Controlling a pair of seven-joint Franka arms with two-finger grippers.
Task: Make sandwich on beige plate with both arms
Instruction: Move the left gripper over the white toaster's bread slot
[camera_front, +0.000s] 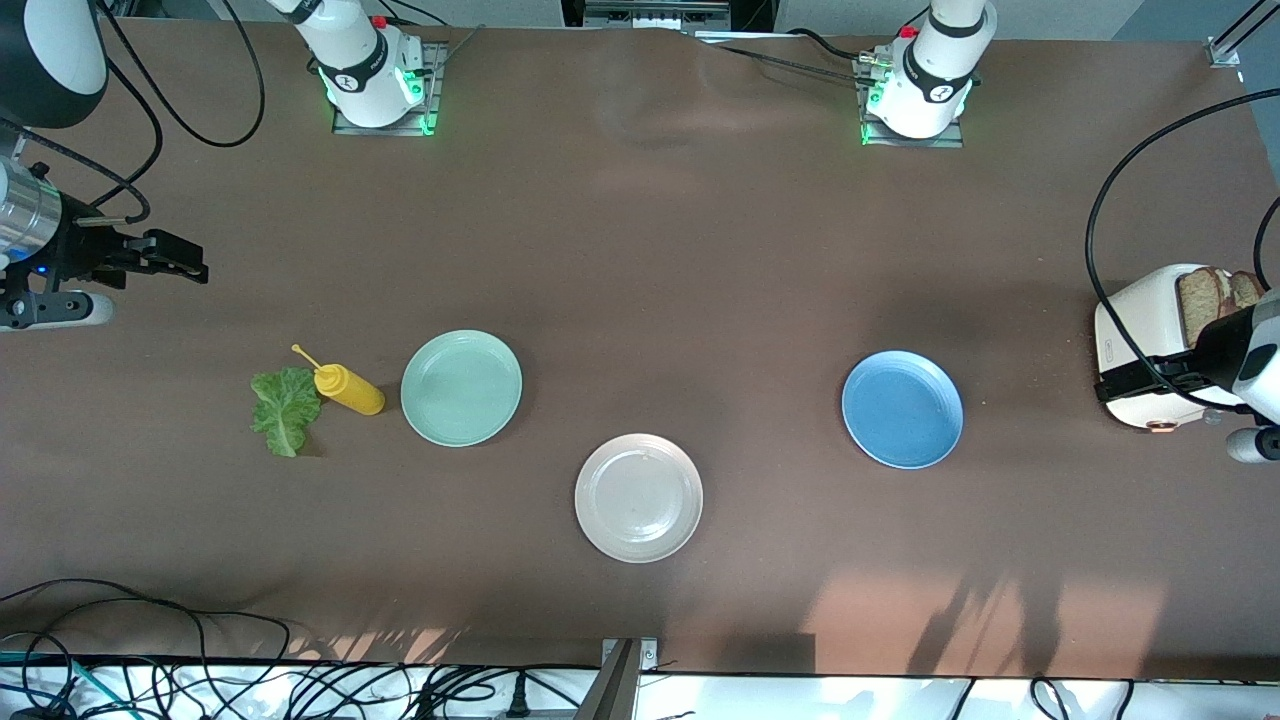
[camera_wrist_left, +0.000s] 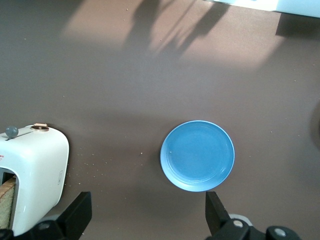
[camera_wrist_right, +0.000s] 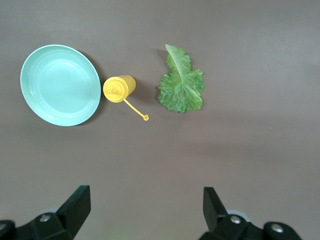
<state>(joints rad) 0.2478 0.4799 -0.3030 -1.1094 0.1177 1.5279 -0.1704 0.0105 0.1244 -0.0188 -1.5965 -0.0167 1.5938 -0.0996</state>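
Nothing assembled yet: beige plate (camera_front: 638, 497) is bare, sitting nearest the front camera, between the mint-green plate (camera_front: 461, 387) and the blue plate (camera_front: 902, 408).

Sandwich parts are split across the two ends of the worktop:
- bread slices (camera_front: 1215, 295) stand in the white toaster (camera_front: 1140, 350) at the left arm's end.
- lettuce leaf (camera_front: 285, 409) lies flat at the right arm's end, just beside the yellow squeeze bottle (camera_front: 347, 388), which lies between leaf and mint plate.

Left gripper (camera_wrist_left: 148, 212): up in the air over the toaster end, jaws wide, holding nothing. Its wrist view shows the toaster's edge and the blue plate below it. This arm is clearly closer to the bread.

Right gripper (camera_wrist_right: 145, 210): over bare worktop at its own end, jaws wide, empty. Leaf and bottle lie ahead of the jaws in its wrist view, well apart from them. This arm is closer to the lettuce.

Key relation, my read: the slices stand on edge in the slots, so the left jaws should come straight down onto a slice's flat faces. The leaf's long axis runs roughly toward the front camera; best to pinch it across the narrow way, staying off the bottle.
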